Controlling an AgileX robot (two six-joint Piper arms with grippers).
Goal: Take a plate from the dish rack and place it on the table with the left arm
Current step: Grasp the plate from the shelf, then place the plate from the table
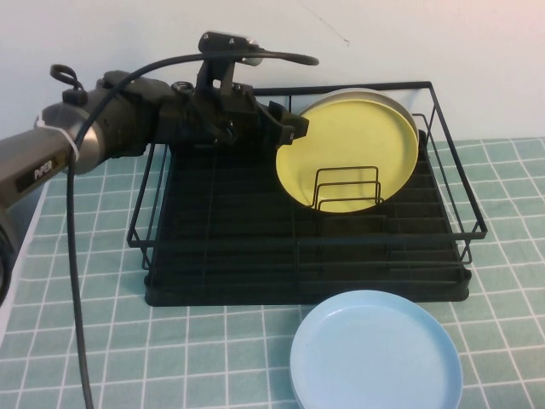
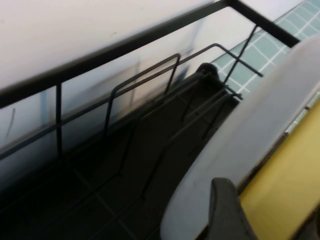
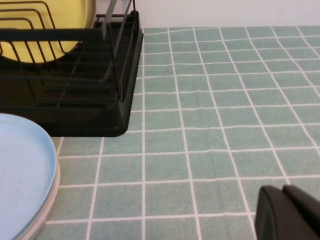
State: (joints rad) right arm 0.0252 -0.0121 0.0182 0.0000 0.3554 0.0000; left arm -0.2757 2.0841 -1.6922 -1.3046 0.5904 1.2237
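Note:
The yellow plate (image 1: 353,149) stands on edge in the black wire dish rack (image 1: 306,273), leaning on a grey-white plate (image 1: 400,102) behind it. My left gripper (image 1: 292,126) reaches over the rack and is at the yellow plate's left rim. In the left wrist view one finger (image 2: 227,210) sits between the grey-white plate (image 2: 225,155) and the yellow plate (image 2: 285,175), with the yellow rim between the open jaws. My right gripper (image 3: 287,212) is shut and empty, low over the green tiled table (image 3: 210,125), right of the rack (image 3: 90,105).
A light blue plate (image 1: 375,354) lies flat on the tiles in front of the rack and also shows in the right wrist view (image 3: 22,175). Upright wire dividers (image 1: 347,189) stand before the yellow plate. A pale wall is behind the rack.

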